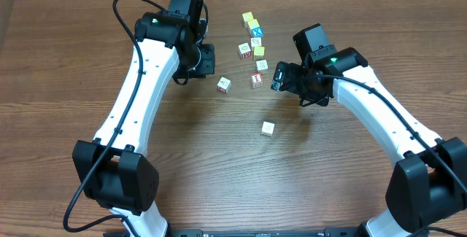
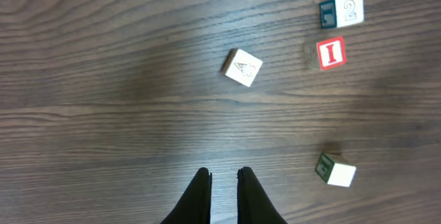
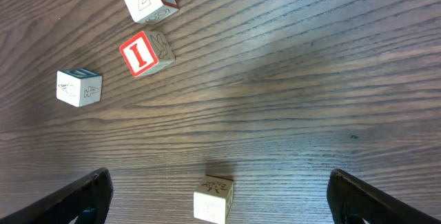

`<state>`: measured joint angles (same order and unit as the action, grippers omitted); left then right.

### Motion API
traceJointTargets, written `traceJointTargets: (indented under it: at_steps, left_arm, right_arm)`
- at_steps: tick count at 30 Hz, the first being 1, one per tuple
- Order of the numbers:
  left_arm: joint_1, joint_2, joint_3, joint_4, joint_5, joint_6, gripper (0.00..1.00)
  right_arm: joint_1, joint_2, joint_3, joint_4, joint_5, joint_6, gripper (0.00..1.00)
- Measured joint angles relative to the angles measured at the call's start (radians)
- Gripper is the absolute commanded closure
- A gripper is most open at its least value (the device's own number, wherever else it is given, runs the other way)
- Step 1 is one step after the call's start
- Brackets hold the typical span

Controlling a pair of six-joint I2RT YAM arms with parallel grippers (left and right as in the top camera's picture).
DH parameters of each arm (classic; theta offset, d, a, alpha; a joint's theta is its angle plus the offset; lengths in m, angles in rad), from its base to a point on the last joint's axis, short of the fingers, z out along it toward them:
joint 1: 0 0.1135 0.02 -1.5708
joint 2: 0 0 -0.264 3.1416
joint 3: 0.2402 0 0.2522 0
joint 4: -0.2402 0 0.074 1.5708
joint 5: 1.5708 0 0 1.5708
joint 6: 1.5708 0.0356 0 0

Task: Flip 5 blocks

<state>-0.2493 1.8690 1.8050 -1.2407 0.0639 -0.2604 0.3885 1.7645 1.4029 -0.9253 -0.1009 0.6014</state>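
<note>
My right gripper is wide open, not yet down on the pale block. If I come down crooked, I could knock it away. My left gripper is shut, holding nothing.

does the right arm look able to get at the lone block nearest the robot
Probably yes: the right gripper has its jaws wide open, and the lone block sits well apart from the other blocks, with nothing over or beside it.
</note>
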Motion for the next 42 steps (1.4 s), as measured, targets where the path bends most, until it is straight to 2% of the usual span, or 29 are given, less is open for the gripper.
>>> traceJointTargets:
  at_steps: [4,11,14,15,17,23,25,31,36,42]
  left_arm:
    - [0.0,0.0,0.0,0.002,-0.043,-0.012,0.91]
    - [0.008,0.0,0.0,0.043,-0.098,-0.056,0.8]
    - [0.03,0.0,0.0,0.068,-0.106,-0.08,0.7]
    - [0.04,0.0,0.0,0.069,-0.106,-0.089,0.63]
    - [0.062,0.0,0.0,0.07,-0.106,-0.105,0.43]
    - [0.145,0.002,0.0,0.06,-0.101,-0.131,0.14]
    - [0.176,0.002,0.0,0.057,-0.101,-0.13,0.0]
    - [0.23,0.002,0.0,0.009,-0.102,-0.135,0.0]
    - [0.229,0.002,0.0,0.008,-0.102,-0.135,0.0]
    - [0.23,0.002,0.0,0.009,-0.102,-0.135,0.0]
  right_arm:
    - [0.006,0.002,0.0,0.0,0.0,0.0,0.08]
    - [0.068,0.028,0.0,0.02,0.0,0.001,0.14]
    - [0.115,0.037,0.0,0.067,0.008,0.0,0.14]
    - [0.135,0.04,0.0,0.089,0.019,0.0,0.14]
    - [0.185,0.047,0.0,0.129,0.056,0.001,0.13]
    - [0.291,0.081,0.0,0.249,0.158,0.0,0.13]
    - [0.312,0.108,0.0,0.292,0.191,0.001,0.13]
    - [0.324,0.218,0.0,0.413,0.319,0.002,0.09]
    - [0.319,0.29,0.0,0.504,0.392,-0.002,0.13]
    - [0.298,0.323,0.0,0.548,0.465,-0.004,0.14]
